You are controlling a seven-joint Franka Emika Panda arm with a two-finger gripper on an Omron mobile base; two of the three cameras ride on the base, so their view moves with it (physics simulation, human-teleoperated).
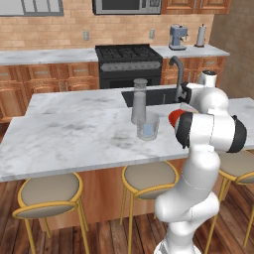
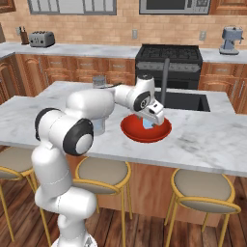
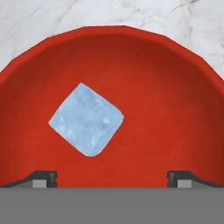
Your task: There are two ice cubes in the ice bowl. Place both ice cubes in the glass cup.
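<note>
The red ice bowl sits on the marble island, right of my arm's elbow. My gripper hangs just above it, pointing down, open. In the hand view its fingertips stand wide apart over the bowl's wall. One pale blue ice cube lies on the bowl's floor, turned diamond-wise, a little left of the middle between the fingers; it also shows under the hand as the cube. The glass cup stands left of the bowl, with a pale blue shape in its lower part.
A taller grey capped cylinder stands just behind the cup. The sink with its dark faucet lies behind the bowl. Stools line the island's near edge. Open marble stretches to the left of the cup.
</note>
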